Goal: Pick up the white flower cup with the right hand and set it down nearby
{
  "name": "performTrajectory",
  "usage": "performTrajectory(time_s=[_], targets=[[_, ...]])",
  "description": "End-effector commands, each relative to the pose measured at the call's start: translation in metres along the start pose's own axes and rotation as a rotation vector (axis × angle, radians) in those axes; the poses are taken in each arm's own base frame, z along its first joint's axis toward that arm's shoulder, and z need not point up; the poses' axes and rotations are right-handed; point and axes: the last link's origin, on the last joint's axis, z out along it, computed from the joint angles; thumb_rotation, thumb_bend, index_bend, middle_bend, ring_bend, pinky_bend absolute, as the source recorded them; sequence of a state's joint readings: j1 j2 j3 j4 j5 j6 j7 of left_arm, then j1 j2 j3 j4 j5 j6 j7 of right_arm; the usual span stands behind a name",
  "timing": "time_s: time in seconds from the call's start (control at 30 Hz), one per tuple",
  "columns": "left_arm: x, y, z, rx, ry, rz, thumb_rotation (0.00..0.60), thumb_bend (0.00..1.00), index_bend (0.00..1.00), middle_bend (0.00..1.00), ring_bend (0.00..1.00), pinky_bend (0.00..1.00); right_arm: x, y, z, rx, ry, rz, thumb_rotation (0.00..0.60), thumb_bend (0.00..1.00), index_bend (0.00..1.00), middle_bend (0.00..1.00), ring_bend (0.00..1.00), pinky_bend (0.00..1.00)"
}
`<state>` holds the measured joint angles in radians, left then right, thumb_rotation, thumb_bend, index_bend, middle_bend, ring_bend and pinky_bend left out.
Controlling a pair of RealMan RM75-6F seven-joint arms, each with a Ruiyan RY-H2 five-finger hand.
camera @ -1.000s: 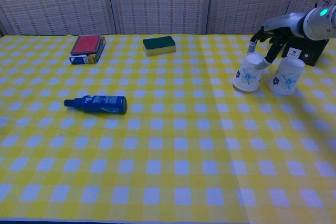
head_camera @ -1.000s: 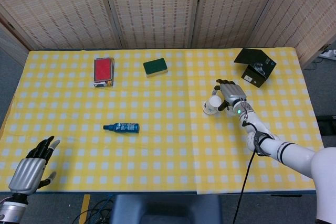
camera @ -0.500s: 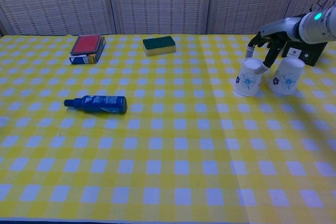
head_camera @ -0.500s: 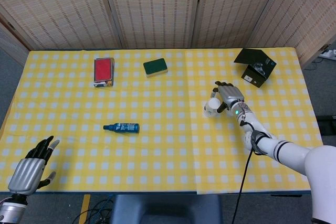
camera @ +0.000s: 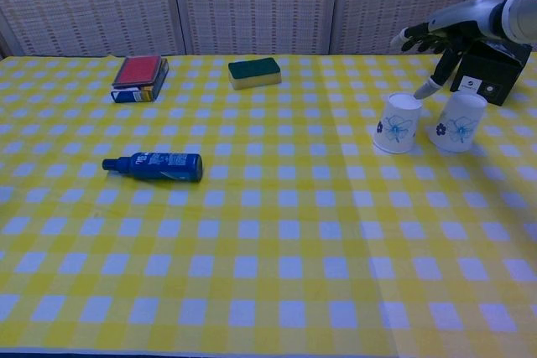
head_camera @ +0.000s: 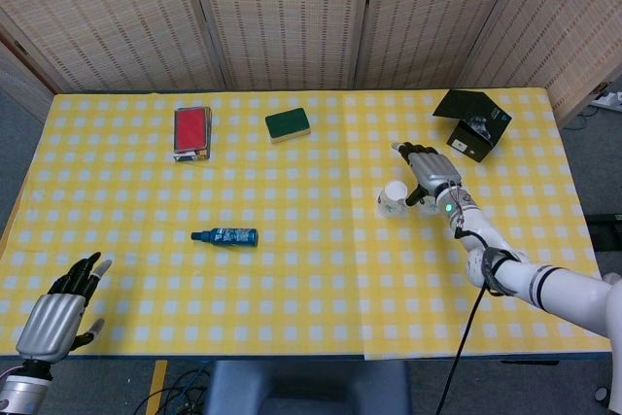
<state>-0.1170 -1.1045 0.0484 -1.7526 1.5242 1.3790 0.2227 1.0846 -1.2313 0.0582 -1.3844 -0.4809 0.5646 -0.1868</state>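
right hand (camera: 436, 39) lifted off, spread, empty | two flower cups (camera: 398, 123) (camera: 457, 121)

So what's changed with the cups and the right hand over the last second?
The right hand let go of the left flower cup and lifted up and away, fingers spread. That cup now rests on the table, tilted. The second cup, blue bottle, sponge and left hand stayed put.

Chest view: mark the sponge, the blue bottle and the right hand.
Sponge (camera: 254, 71), chest view, on its green top.
Blue bottle (camera: 159, 165), chest view, on the middle of its body, lying on its side.
Right hand (camera: 435, 38), chest view, on the middle of the hand, fingers spread above the cups.
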Motion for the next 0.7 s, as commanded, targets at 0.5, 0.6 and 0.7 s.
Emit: performTrajectory(time_s=[0.5,0.6,0.7], targets=[[-0.002,0.003,0.007,0.014,0.017,0.036,0.6,0.32,0.04,0.0,0.0,0.23,-0.04,0.104,-0.203,0.115,0.352,-0.068,0.6,0.18,0.0,0.0,0.0,0.0],[0.0,0.002,0.01,0.018,0.03,0.036,0.6,0.32,0.04,0.0,0.0,0.23,-0.07,0.127,-0.225,0.079,0.374,-0.085,0.6,0.18,0.0,0.0,0.0,0.0],[0.001,0.001,0.011,0.02,0.041,0.034,0.6,0.32,0.04,0.0,0.0,0.23,-0.087,0.139,-0.242,0.051,0.395,-0.09,0.6,0.18,0.0,0.0,0.0,0.0]])
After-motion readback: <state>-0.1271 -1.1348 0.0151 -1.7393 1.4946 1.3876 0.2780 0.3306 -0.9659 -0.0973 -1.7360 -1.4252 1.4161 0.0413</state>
